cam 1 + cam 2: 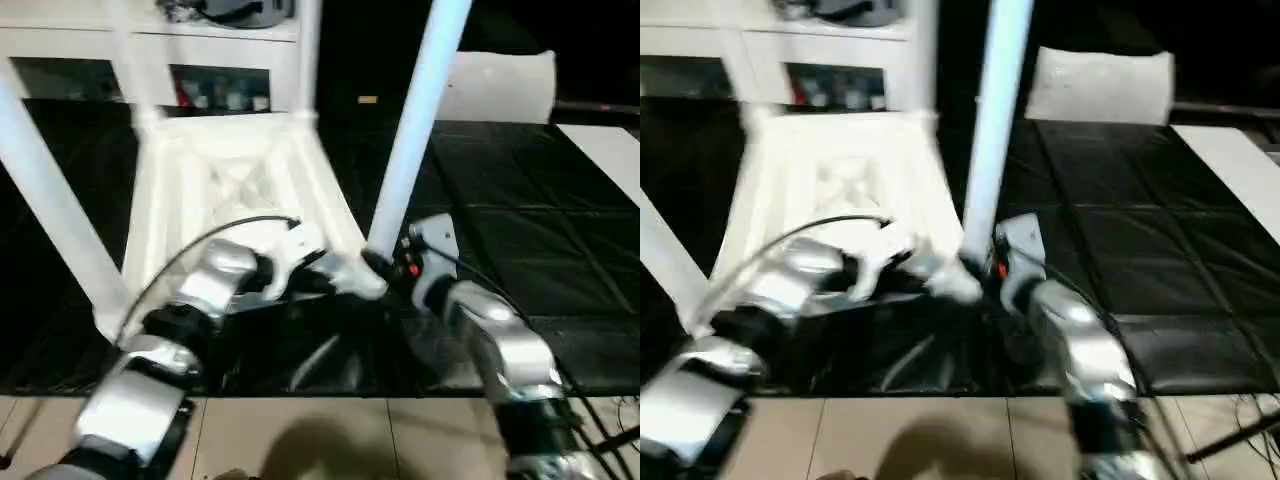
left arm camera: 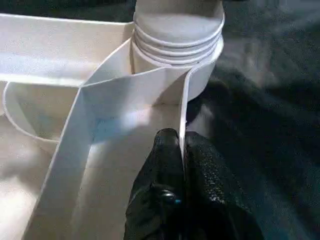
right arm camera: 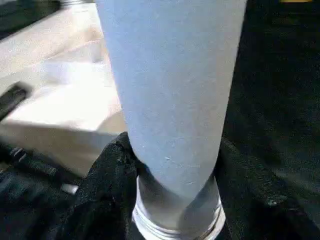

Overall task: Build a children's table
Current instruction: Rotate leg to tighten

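Table top lies upside down on black-covered worktable, ribbed underside up. Four legs stand up from its corner sockets. Left gripper fingers sit either side of the table top's thin side wall, one finger inside the wall, one outside, just before the near-right corner socket. Near-right leg stands in that socket, its base between the right gripper fingers. Far legs lie beyond both grippers. Flat white panel at far edge of worktable behind right gripper. Shelf unit behind table top.
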### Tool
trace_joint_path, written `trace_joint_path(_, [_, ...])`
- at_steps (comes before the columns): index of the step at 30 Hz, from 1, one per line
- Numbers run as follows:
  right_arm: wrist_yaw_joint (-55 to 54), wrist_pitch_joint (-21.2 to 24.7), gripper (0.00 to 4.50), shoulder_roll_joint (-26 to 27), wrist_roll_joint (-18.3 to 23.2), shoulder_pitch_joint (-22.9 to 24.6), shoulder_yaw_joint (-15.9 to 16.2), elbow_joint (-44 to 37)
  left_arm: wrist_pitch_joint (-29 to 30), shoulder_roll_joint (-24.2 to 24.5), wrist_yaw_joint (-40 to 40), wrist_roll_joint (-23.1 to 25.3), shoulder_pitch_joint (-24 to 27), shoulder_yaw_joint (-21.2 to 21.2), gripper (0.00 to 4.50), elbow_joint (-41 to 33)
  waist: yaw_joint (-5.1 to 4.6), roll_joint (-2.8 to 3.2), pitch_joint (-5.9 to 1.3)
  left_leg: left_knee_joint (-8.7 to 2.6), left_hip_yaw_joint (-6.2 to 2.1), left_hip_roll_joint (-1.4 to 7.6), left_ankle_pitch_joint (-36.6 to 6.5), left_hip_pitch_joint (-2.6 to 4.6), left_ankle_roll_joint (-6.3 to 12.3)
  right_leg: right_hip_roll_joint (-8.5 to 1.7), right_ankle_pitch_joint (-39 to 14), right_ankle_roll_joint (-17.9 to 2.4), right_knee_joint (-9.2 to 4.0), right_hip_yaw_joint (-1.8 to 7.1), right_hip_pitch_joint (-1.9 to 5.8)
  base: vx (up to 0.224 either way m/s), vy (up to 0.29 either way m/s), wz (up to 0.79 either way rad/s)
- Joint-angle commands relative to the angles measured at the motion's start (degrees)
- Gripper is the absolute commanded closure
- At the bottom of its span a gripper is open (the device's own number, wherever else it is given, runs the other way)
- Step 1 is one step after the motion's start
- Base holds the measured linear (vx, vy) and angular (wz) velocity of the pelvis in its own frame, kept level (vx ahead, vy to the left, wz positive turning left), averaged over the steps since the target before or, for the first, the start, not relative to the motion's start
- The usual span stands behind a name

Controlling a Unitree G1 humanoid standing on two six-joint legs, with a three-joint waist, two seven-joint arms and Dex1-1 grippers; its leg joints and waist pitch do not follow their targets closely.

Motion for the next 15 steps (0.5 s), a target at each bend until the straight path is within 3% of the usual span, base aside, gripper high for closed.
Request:
trace_joint_path(1, [0.01, 1.49, 2.57, 5.26, 0.73, -1.48, 7.06, 2.41, -0.03, -5.81, 6.62, -3.14, -2.94, 1.77, 4.50, -1.85, -0.07, -0.01, -2.89, -4.93, -1.31, 2.73, -17.00, 1.40, -2.43, -3.42, -10.68, -11.67, -5.40, 1.71, 0.52, 0.000, 0.000, 0.00])
trace_joint_path(3, [-0.15, 0.15, 2.57, 6.55, 0.03, -2.01, 7.14, 2.70, 0.63, -6.48, 7.57, -1.68, -2.39, 1.39, 4.50, -3.74, 0.14, -0.12, -3.02, -4.72, -1.11, 2.73, -13.26, 1.13, -1.02, -3.42, -5.49, -11.94, -5.23, 1.75, 1.02, 0.000, 0.000, 0.00])
trace_joint_path(5, [0.74, -0.57, 2.03, 6.52, 0.09, -1.63, 7.17, 1.91, 0.68, -6.26, 6.95, -1.16, -1.84, 1.04, 4.50, -4.89, 0.54, 0.05, -3.45, -4.26, -0.94, 2.63, -6.63, 0.97, 1.61, -3.33, 4.93, -12.76, -4.37, 1.59, 1.70, 0.026, -0.004, 0.00])
trace_joint_path(7, [2.55, -1.83, 1.87, 5.23, 0.39, -0.62, 7.14, 0.61, -0.22, -5.11, 4.63, -1.07, -0.90, 0.47, 4.50, -6.00, 0.75, -0.13, -3.55, -3.97, -0.80, 2.57, -3.69, 0.94, 3.52, -3.27, 10.47, -13.47, -3.99, 1.49, 1.93, 0.000, 0.000, 0.00])
trace_joint_path(10, [5.67, -4.53, 1.53, 2.35, 1.31, 1.26, 6.38, -1.27, -2.12, -2.42, -0.34, -2.15, 1.23, -0.39, 4.50, -8.02, 1.04, -0.01, -3.55, -3.97, -0.75, 2.70, -4.03, 0.96, 5.04, -3.37, 11.64, -14.06, -4.00, 1.42, 2.12, 0.000, 0.000, 0.00])
trace_joint_path(13, [8.42, -5.56, 1.39, 0.30, 2.14, 2.11, 5.98, -2.45, -3.98, -0.70, -2.58, -2.29, 2.09, -0.90, 4.50, -8.61, 0.99, 0.16, -3.47, -4.08, -0.72, 2.80, -4.94, 1.15, 4.83, -3.21, 9.99, -14.52, -4.10, 1.38, 2.01, 0.000, 0.000, 0.00])
trace_joint_path(15, [15.45, -7.19, 1.14, -5.80, 2.93, 3.56, 6.23, -4.22, -7.53, 2.77, -7.76, -2.59, 3.26, -1.34, 4.50, -9.12, 1.22, -0.03, -3.37, -4.09, -0.70, 2.97, -6.19, 1.14, 4.79, -3.24, 8.60, -14.25, -4.24, 1.47, 2.30, 0.000, 0.000, 0.00])
